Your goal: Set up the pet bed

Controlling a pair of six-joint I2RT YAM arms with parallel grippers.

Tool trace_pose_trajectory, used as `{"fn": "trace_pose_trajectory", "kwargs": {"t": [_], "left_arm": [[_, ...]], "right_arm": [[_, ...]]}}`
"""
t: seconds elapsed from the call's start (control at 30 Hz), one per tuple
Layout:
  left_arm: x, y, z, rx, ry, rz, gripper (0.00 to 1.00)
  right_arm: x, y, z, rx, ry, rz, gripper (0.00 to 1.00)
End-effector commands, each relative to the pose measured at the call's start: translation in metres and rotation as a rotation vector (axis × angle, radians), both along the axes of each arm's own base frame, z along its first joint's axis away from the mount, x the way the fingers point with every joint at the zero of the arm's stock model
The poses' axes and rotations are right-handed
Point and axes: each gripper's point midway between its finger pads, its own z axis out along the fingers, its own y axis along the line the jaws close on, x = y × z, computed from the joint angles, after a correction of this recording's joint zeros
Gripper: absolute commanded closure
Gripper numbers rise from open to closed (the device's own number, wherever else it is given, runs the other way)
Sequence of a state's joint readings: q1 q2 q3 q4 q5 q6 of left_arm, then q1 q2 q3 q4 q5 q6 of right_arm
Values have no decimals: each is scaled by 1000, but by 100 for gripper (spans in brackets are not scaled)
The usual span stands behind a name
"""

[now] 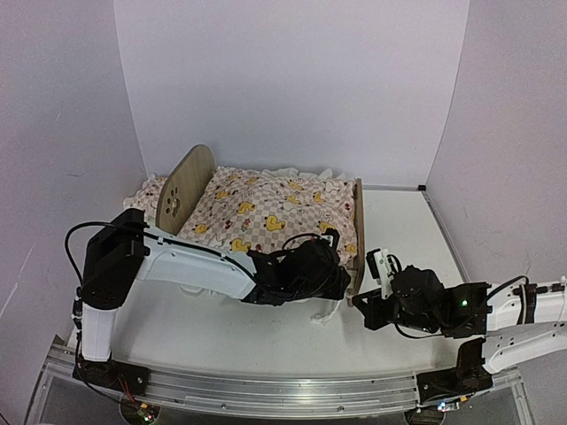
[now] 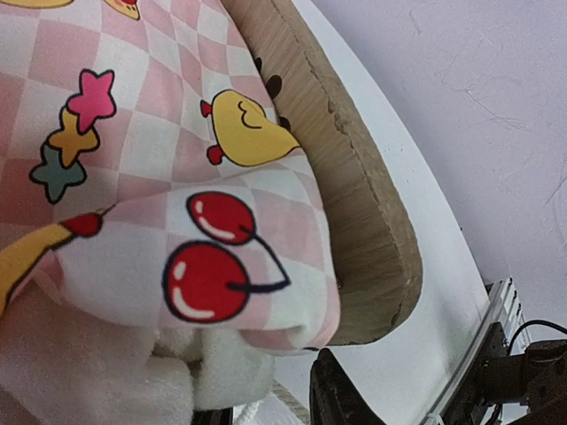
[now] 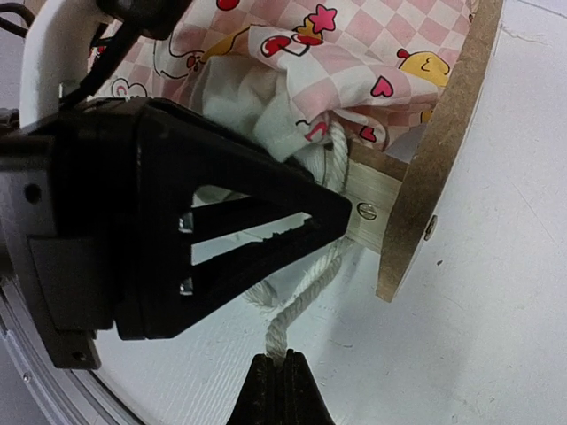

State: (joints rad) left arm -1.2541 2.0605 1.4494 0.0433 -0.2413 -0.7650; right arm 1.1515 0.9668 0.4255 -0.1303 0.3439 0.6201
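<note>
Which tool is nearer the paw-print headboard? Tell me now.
Left. The left tool is at the cover's corner by the footboard, opposite the headboard; the right tool is farther, beyond the footboard, shut on the white cord.

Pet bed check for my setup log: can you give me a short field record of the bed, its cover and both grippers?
pet bed: wooden frame on the table, headboard on the left of the top view
cover: pink checkered duck print, lying over the bed
cord: white, runs down from the cover's corner beside the footboard
left gripper: at that corner against the fabric; jaws unclear
right gripper: jaws shut on the cord's lower end
</note>
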Motion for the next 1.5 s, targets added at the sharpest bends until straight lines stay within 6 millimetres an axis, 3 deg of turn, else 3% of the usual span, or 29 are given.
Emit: {"fn": "trace_pose_trajectory", "kwargs": {"t": [0.0, 0.33, 0.47, 0.57, 0.63, 0.73, 0.87, 0.97, 1.13, 1.33, 1.47], "left_arm": [[15, 0, 9, 16, -11, 83, 72], [41, 19, 7, 130, -87, 250, 77], [46, 48, 14, 170, -131, 334, 78], [37, 62, 24, 205, -164, 278, 75], [22, 55, 38, 167, -182, 149, 71], [-9, 44, 73, 12, -209, -73, 55], [-28, 34, 90, -104, -150, -174, 56], [-25, 16, 91, -175, -49, -158, 65], [-13, -7, 69, -177, 54, -98, 66], [5, -12, 38, -80, 68, -6, 70], [19, -15, 28, -39, 36, 42, 70]], "right_arm": [[4, 15, 31, 96, -48, 20, 100], [3, 18, 30, 107, -39, 33, 100], [3, 18, 32, 111, -43, 33, 100], [3, 17, 32, 111, -46, 28, 100], [3, 15, 30, 108, -45, 26, 100], [3, 14, 27, 100, -43, 25, 100], [3, 14, 25, 91, -42, 24, 100], [3, 14, 26, 92, -43, 23, 100], [4, 16, 31, 101, -51, 28, 100], [5, 16, 33, 97, -61, 30, 100], [5, 17, 33, 97, -62, 32, 100]]}}
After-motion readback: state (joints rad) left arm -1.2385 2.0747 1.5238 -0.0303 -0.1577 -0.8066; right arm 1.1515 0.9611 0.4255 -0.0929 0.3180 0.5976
